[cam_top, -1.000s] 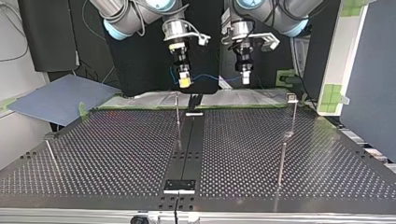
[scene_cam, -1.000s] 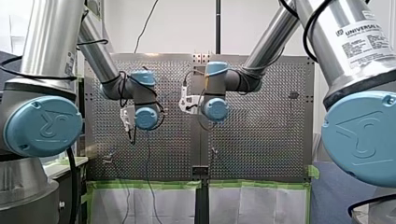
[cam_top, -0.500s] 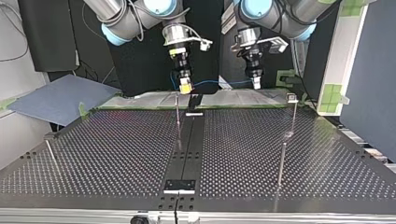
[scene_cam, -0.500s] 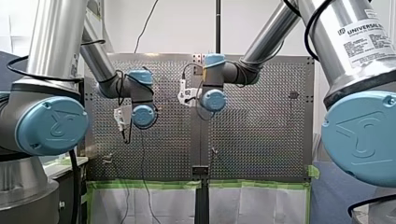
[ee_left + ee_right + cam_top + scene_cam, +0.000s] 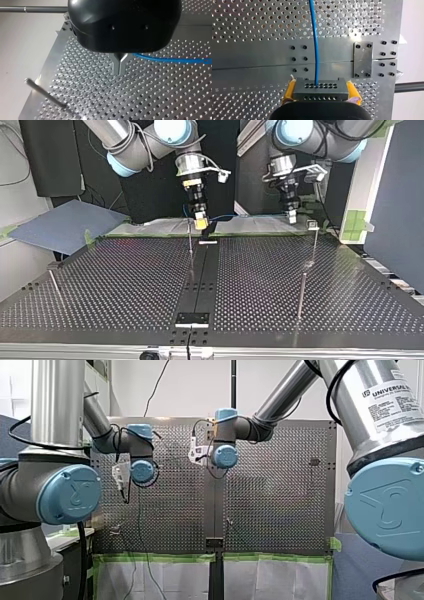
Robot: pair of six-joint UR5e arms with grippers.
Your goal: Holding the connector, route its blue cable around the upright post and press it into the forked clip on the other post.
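Hand of right arm (image 5: 320, 86) points down over table (image 5: 125, 285), clamping connector (image 5: 320, 93); left hand (image 5: 120, 73), likewise vertical, pinches blue cable (image 5: 170, 60).

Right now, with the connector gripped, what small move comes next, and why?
Probably carry my left gripper, still high, on toward the top view's near edge. My right gripper holds the connector in yellow pads beside the centre post. The blue cable runs to my left gripper's shut fingers, which hang high over the board, away from the forked clip; the cable is not in it yet.
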